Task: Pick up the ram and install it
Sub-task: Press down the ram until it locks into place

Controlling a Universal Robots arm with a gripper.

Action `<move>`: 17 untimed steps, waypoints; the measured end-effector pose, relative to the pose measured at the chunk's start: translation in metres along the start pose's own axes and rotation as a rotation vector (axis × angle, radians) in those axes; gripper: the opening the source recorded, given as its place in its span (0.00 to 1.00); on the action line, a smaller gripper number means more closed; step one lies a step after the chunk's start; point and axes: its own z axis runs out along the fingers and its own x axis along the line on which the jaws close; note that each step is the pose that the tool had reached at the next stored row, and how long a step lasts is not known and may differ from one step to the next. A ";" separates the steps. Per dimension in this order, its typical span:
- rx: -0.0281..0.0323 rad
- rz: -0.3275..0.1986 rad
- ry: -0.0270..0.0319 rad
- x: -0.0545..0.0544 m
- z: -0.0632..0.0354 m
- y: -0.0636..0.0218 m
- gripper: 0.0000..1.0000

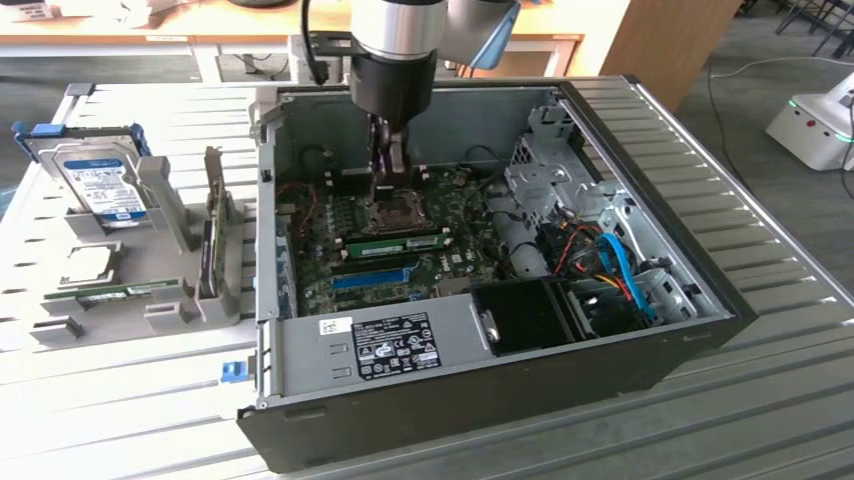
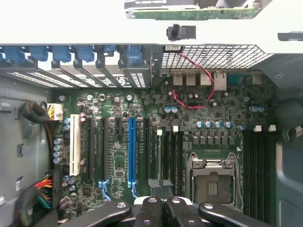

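Green ram (image 1: 400, 241) stands upright in a slot on the board (image 1: 441, 215) inside the case (image 1: 641, 180). Your gripper (image 1: 390, 178) hangs just above it, fingers (image 2: 163, 210) pressed together, holding nothing you can see.

arm (image 1: 400, 40) cropped at frame top

Robotics lab or electronics workshop.
Open computer case (image 1: 534, 330) on a ribbed metal counter (image 1: 787, 290), wooden desks (image 1: 200, 25) behind, white machine (image 1: 817, 120) on grey floor.
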 end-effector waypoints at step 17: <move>0.0001 0.000 0.0049 0.000 -0.0236 0.0009 0.11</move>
